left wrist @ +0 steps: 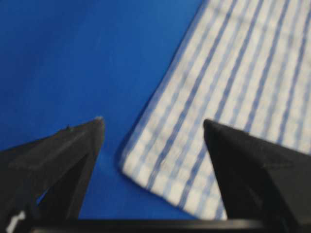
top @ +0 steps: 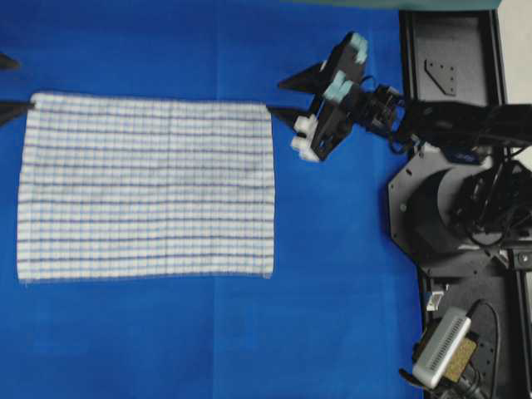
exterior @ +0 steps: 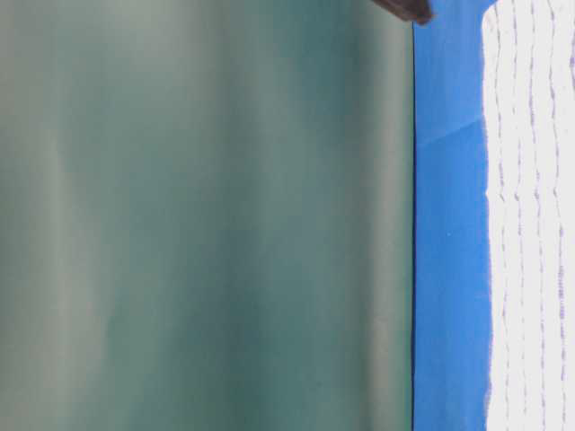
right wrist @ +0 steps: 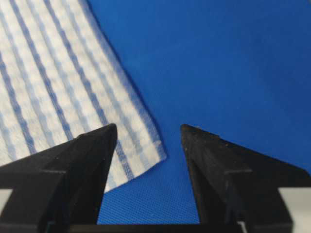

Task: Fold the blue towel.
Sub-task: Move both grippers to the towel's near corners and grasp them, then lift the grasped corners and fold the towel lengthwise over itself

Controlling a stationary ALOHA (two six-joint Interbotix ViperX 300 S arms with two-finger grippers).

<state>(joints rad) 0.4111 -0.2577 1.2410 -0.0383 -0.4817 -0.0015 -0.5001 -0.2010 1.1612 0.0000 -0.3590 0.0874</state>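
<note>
Blue desk (top: 341,249) is carrying the towel (top: 150,187) flat, unfolded. Left tool (left wrist: 153,131) and right tool (right wrist: 148,133) are hovering spread at its far corners; next, probably pinching both corners together.

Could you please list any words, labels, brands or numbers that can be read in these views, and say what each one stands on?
None can be read: the blue towel, the table covering, the right gripper and the left gripper carry no print.
The grey device beside the arm base shows no legible label.
</note>
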